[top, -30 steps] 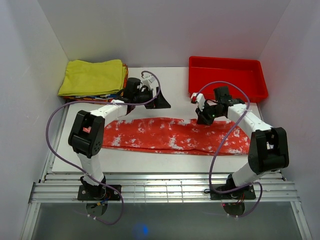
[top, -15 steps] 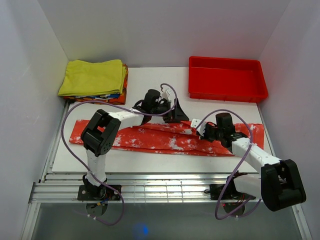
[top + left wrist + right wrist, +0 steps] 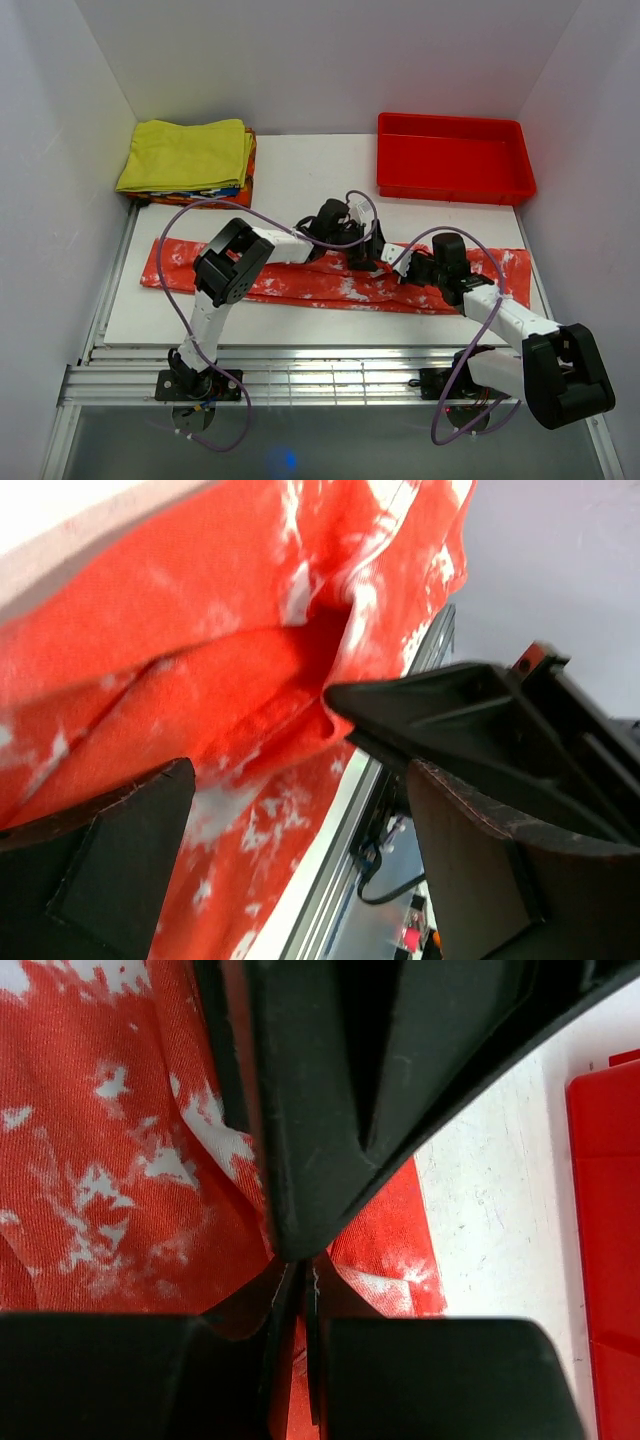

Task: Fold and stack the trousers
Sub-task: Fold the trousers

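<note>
red-orange trousers [image 3: 330, 288] in the tight clench of the right fingers [image 3: 130, 1380]; left fingers [image 3: 100, 870] wide apart, empty

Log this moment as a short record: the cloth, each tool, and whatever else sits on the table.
cloth: trousers, lying as a long strip from left to right across the table
left tool: open, fingers wide apart over the middle of the strip
right tool: shut on a thin fold of the trousers, right beside the left tool
far left: yellow folded garment on top of a pile
far right: red tray
</note>
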Controlling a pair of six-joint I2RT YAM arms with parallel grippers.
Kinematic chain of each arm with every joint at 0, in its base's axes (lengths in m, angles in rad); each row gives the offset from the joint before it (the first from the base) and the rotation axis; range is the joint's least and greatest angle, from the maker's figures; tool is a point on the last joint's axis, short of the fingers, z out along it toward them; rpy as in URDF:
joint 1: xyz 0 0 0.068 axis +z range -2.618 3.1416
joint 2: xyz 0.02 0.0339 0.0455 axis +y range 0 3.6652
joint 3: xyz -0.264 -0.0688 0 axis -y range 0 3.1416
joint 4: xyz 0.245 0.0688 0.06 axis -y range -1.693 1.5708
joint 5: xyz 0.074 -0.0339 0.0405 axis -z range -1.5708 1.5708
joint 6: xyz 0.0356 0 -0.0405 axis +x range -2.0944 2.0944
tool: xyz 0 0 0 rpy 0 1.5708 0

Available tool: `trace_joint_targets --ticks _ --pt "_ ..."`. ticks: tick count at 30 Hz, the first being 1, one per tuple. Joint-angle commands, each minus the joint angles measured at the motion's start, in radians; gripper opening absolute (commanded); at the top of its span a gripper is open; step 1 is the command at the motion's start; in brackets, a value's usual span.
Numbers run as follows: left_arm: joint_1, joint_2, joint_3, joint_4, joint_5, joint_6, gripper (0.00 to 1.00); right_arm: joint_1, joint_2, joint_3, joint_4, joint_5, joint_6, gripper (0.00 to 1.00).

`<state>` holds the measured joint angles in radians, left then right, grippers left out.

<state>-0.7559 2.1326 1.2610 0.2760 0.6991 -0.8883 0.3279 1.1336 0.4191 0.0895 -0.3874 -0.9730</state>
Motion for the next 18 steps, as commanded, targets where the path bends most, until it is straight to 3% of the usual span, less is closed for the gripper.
trace_joint_targets --ticks 1,8,18 --pt "-0.016 0.026 0.051 0.061 -0.02 -0.078 0.98 0.005 -0.029 -0.014 0.065 -0.025 -0.004 0.08" --pt "-0.022 0.073 0.026 0.307 -0.021 -0.204 0.98 0.007 -0.057 -0.045 0.056 -0.045 -0.036 0.08" --pt "-0.059 0.148 0.089 0.33 -0.036 -0.268 0.98 0.008 -0.072 -0.042 0.062 -0.067 -0.017 0.08"
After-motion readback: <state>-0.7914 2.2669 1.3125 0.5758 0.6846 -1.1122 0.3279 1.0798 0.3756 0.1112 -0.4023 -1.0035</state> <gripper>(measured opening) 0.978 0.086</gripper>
